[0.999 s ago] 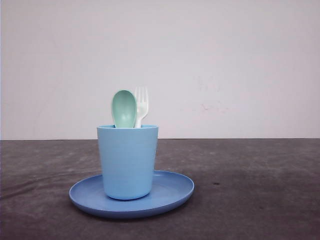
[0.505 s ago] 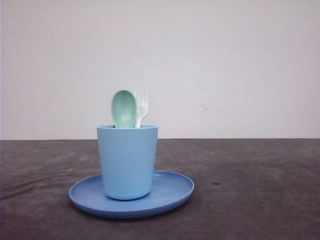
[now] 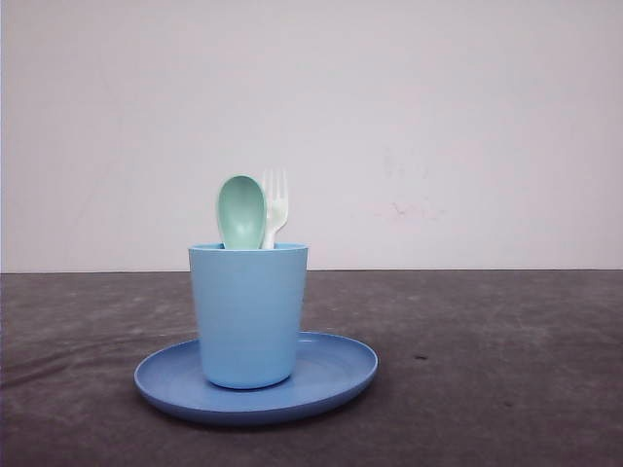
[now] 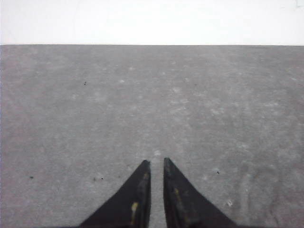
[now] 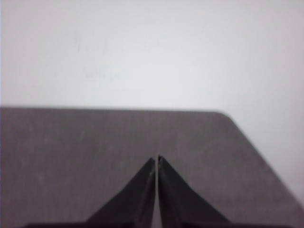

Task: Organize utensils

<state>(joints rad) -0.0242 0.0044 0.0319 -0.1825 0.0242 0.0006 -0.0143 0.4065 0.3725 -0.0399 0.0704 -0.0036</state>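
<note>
- Standing heads-up in the light blue cup [image 3: 248, 313], the mint-green spoon [image 3: 241, 212] and the white fork [image 3: 275, 206] were side by side, the fork on the spoon's right, the two looking close enough to touch.
- That cup sat on the blue round plate [image 3: 336, 375], left of centre toward the near edge of the dark bench [image 3: 487, 360].
- My left pincer [image 4: 156, 164] hung over bare bench, its tips nearly pressed together with a thin slit between them and nothing gripped.
- My right pincer [image 5: 156, 159] was pressed together too, holding nothing, aimed at a far corner of the bench.
- I judged tipping to be the chief risk: the cup was tall and merely resting on the plate, so a sideways pull on either utensil, or a bump at the rim, could have toppled it.
- Reaching for one utensil might also have snagged the other, given how close the heads were.
- With the tips pressed together, either pincer would have needed to spread before descending, or it would have jabbed the heads.
- The front view gave me the whole stack; my wrist views gave the tips and the bench texture, plus that corner.
</note>
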